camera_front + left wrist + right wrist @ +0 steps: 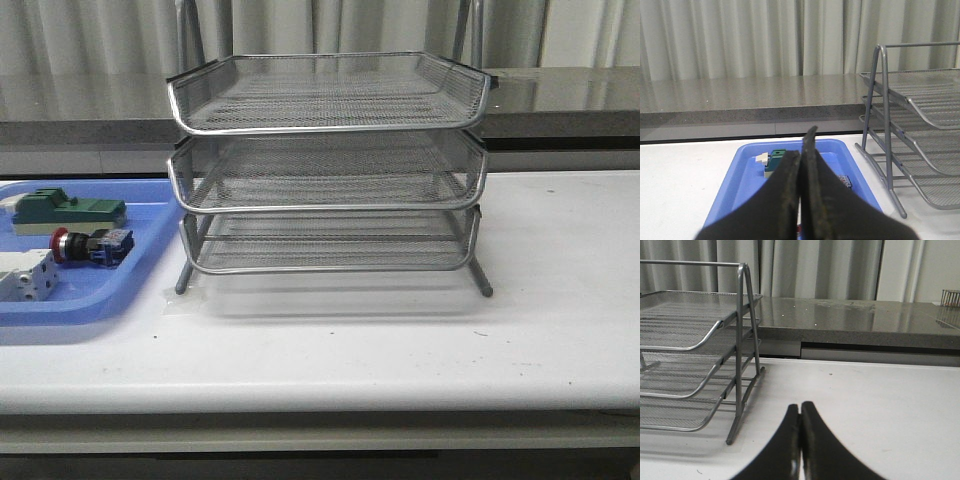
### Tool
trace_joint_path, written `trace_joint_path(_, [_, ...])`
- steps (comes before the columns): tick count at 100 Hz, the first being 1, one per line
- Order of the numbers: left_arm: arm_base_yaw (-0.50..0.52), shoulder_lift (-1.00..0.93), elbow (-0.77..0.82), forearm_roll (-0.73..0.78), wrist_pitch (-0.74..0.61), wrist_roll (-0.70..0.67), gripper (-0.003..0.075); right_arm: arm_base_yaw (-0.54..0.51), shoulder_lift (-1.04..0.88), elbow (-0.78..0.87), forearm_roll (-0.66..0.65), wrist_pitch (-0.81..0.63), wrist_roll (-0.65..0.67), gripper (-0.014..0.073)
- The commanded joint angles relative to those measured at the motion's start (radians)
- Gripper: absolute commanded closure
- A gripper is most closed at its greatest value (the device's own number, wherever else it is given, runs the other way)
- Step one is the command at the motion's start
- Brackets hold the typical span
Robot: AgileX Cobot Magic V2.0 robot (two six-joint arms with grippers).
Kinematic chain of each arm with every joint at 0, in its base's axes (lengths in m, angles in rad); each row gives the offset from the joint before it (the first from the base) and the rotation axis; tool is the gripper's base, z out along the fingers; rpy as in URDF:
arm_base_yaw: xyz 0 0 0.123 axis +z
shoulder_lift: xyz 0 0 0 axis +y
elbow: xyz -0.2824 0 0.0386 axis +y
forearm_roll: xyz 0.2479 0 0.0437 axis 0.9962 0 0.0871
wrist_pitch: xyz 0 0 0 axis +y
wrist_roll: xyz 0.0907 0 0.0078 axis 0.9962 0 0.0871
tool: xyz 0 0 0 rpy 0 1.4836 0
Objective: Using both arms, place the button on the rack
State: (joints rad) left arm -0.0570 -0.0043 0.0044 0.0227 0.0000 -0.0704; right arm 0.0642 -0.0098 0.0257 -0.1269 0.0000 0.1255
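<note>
Fingers of my left tool (801, 165) are pressed together with nothing between them, their black pads meeting in a thin seam; it hangs above the near end of the blue plastic tray (742, 172). My right tool (800, 412) is likewise closed on nothing, its two curved black fingers touching, over bare white table (880, 405) just beside the rack's right-hand legs.

Past the left tool's tips, the tray holds a flat green block (775, 159) with a cream-coloured piece at one end. In the front view the tray (150, 215) sits at the table's left edge, and neither arm shows there. The small push-button switch with red mushroom cap, black collar and blue-black boxy body (92, 246) lies on its side in that tray, cap pointing toward the left edge. The green block (68, 212) lies just behind it, and a white-grey block (25, 274) lies nearer the table's front edge, at the tray's left.

The three-tier silver wire-mesh rack (328, 165) stands on thin metal legs in the middle of the table, just right of the tray. All three mesh tiers look bare. The button is well apart from the rack's tiers. Behind the table runs a grey stone ledge (560, 95), with pale curtains (740, 37) beyond.
</note>
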Motion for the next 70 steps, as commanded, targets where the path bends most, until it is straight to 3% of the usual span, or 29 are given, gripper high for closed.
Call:
trace_joint_path(1, [-0.008,-0.033,0.034,-0.007,-0.076,-0.009,0.0741,-0.007,-0.018,0.002,-0.003,-0.090,0.001,0.0651])
trace_joint_path(24, [-0.008,-0.033,0.034,-0.007,-0.076,-0.009,0.0741,-0.007,-0.018,-0.015,-0.002,-0.119,0.001,0.0651])
trace_joint_path(70, [-0.008,-0.033,0.034,-0.007,-0.076,-0.009,0.0741,-0.007,0.136,-0.379,0.014,0.318,0.001,0.0651])
